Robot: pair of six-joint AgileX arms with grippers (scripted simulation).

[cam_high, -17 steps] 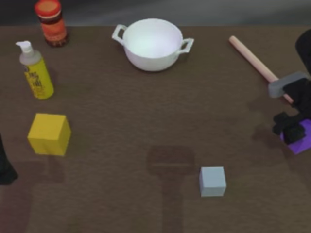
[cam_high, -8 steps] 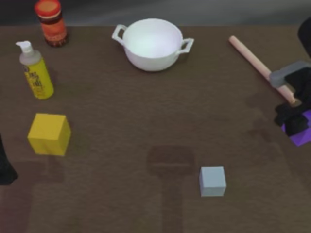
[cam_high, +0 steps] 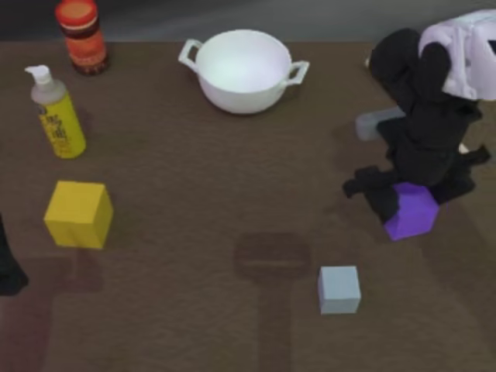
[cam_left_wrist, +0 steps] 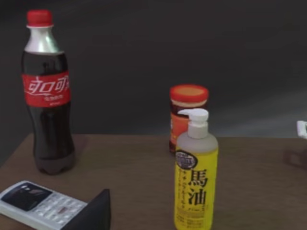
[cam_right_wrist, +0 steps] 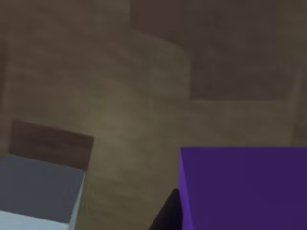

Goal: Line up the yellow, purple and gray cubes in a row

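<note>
Purple cube [cam_high: 412, 209]: held off the right side of the desk [cam_high: 232, 201], clamped by the right gripper [cam_high: 403, 203]; its dark fingers [cam_high: 381, 198] are closed against its sides, and the cube sits square in the grasp.
Right arm: reaches in from the top view's upper right and hides most of what lies under it.
Yellow cube [cam_high: 78, 214]: on the left side of the desk, well apart from the other two cubes.
Gray cube [cam_high: 339, 289]: toward the front, right of centre, near the purple cube but not touching it.
Right wrist view only: the purple cube [cam_right_wrist: 243, 188] fills one corner with one dark finger [cam_right_wrist: 165, 213] at its edge; a corner of the gray cube [cam_right_wrist: 41, 191] shows beside it.
Left wrist view only: a cola bottle [cam_left_wrist: 47, 93] and a phone handset [cam_left_wrist: 41, 205], neither seen from above; also the yellow pump bottle [cam_left_wrist: 195, 180] and red-lidded jar [cam_left_wrist: 187, 108].
White pot [cam_high: 244, 70]: at the back centre, nothing inside.
Left gripper [cam_high: 9, 267]: parked at the left edge, mostly cut off; cannot tell how its fingers stand.
Gray block [cam_high: 377, 122]: half hidden beneath the right arm; what it belongs to is unclear.
</note>
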